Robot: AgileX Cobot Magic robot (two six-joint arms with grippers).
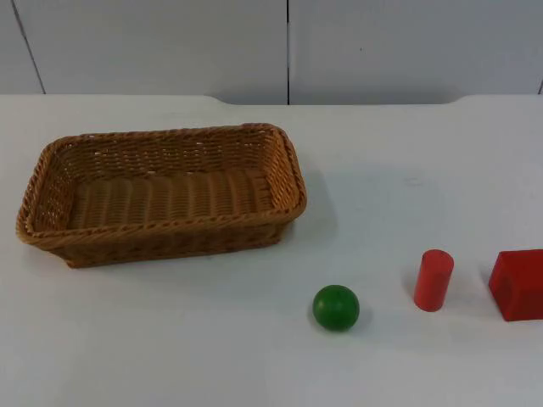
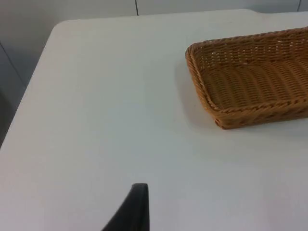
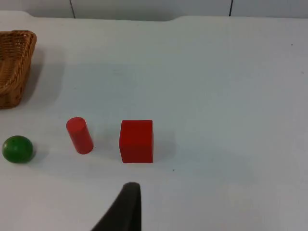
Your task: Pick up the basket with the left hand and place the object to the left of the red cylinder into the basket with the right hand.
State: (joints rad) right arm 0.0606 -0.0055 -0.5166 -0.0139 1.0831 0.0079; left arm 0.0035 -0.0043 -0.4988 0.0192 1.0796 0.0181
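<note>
White table top, ending at a grey partition wall with a dark vertical seam. On the table's left half in the top view, a brown woven basket, rectangular, flat on its base, long side running across the table, not lifted and not touched by either arm. Right of the basket and nearer the front, well apart from it, a green ball resting on the bare table. Right of the ball, near but not touching, a red cylinder, upright with a slight lean. Right of the cylinder, close beside it with a gap between, a red cube, cut by the picture's edge in the top view. So, in one row from left to right: ball, cylinder, cube, with the ball as the thing left of the cylinder. Left gripper above bare table, well apart from the basket's short end, seen as one black tip in the left wrist view; spread or pressed together, cannot tell. Right gripper above bare table on the near side of the cube and cylinder, touching neither, likewise seen as one black tip in the right wrist view; grip state cannot be told either. Nothing held by either gripper.
</note>
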